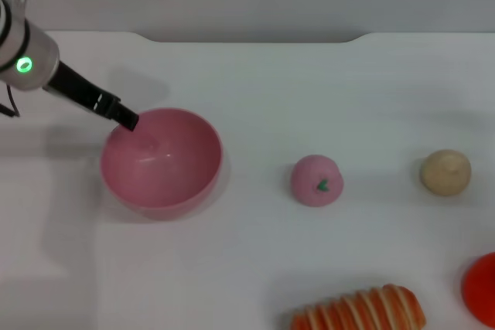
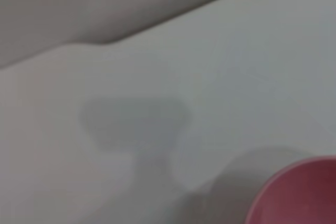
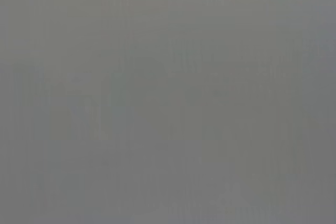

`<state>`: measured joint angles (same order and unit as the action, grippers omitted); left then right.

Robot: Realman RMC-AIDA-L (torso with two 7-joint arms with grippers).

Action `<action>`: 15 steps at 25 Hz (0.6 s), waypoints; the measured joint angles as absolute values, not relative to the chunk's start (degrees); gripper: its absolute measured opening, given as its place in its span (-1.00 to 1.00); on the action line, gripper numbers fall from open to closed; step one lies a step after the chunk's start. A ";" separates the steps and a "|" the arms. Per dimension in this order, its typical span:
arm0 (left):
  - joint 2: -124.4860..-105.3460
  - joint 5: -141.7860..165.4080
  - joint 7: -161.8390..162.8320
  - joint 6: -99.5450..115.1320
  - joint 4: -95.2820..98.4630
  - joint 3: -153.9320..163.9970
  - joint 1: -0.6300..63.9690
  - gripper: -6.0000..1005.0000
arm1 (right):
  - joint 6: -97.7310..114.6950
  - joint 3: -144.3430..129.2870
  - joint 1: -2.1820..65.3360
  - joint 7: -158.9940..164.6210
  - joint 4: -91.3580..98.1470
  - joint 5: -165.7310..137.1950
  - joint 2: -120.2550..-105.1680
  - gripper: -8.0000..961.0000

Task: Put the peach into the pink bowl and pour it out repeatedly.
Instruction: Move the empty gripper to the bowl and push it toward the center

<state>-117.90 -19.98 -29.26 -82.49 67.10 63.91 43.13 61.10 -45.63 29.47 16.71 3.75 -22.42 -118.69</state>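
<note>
The pink bowl (image 1: 162,161) stands upright and empty on the white table at the left. Its rim also shows in the left wrist view (image 2: 302,192). My left gripper (image 1: 125,119) reaches in from the upper left, and its dark fingers are open above the bowl's far left rim. The peach (image 1: 316,181), pink with a small green leaf mark, lies on the table to the right of the bowl, apart from it. My right gripper is out of view; the right wrist view shows only plain grey.
A beige ball (image 1: 445,171) lies right of the peach. A red round object (image 1: 481,287) sits at the right edge. An orange-and-white striped item (image 1: 360,311) lies at the front edge. The table's back edge (image 1: 247,36) runs across the top.
</note>
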 joint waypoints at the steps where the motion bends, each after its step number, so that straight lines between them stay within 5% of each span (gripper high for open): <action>1: -117.90 -19.98 -29.26 -82.49 67.10 63.91 43.13 0.64 | 61.10 -45.66 29.40 16.70 3.69 -22.42 -118.71 0.65; 15: -117.88 -19.81 -29.32 -74.79 54.42 66.83 42.92 0.64 | 61.09 -47.16 29.13 16.74 3.59 -22.42 -118.81 0.65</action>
<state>-117.88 -19.81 -29.32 -74.79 54.42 66.83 42.92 61.09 -47.16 29.13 16.74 3.59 -22.42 -118.81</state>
